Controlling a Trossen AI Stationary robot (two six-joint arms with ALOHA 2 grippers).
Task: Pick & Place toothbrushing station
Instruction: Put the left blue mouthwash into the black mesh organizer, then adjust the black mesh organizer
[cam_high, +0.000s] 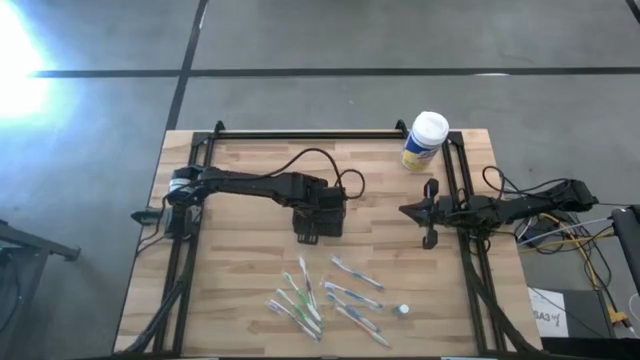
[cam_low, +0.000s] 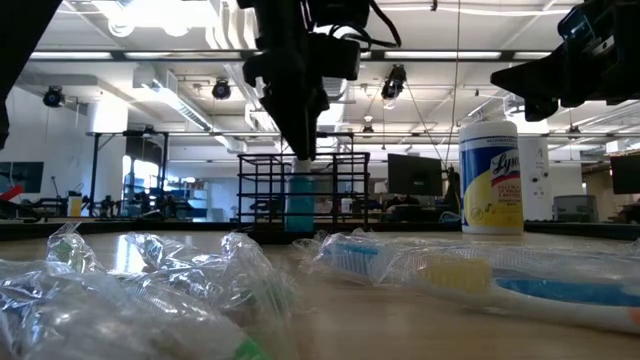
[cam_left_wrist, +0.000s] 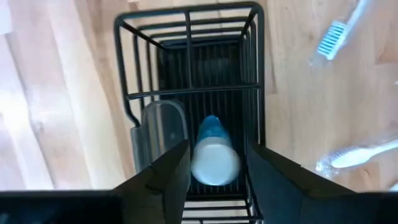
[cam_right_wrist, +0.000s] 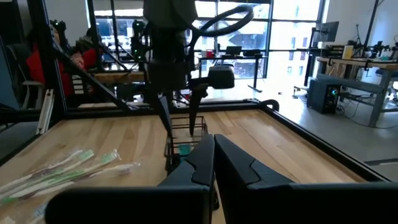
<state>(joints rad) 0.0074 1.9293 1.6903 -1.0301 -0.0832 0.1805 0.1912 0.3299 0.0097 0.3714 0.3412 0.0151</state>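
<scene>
The black mesh organiser box (cam_high: 330, 222) stands on the wooden table's middle, and also shows in the low view (cam_low: 258, 188) and the left wrist view (cam_left_wrist: 186, 93). A blue tube with a white cap (cam_left_wrist: 214, 162) stands upright in one of its compartments (cam_low: 299, 200). My left gripper (cam_left_wrist: 216, 168) is open above the box, pointing down, with one finger on either side of the cap. My right gripper (cam_high: 430, 215) is shut and empty (cam_right_wrist: 214, 155), hovering over the table's right side. My left gripper has its fingers (cam_left_wrist: 168, 177) close on both sides of the tube's white cap (cam_left_wrist: 214, 167), coming from above. I cannot tell whether they touch it. The tube stands upright inside the box.
Several plastic-wrapped toothbrushes (cam_high: 325, 295) lie near the table's near edge, close in the low view (cam_low: 450, 275). A yellow canister with a white lid (cam_high: 425, 140) stands at the far right. A small white thing (cam_high: 402, 310) lies near right. A clear holder (cam_left_wrist: 163, 130) sits in the box.
</scene>
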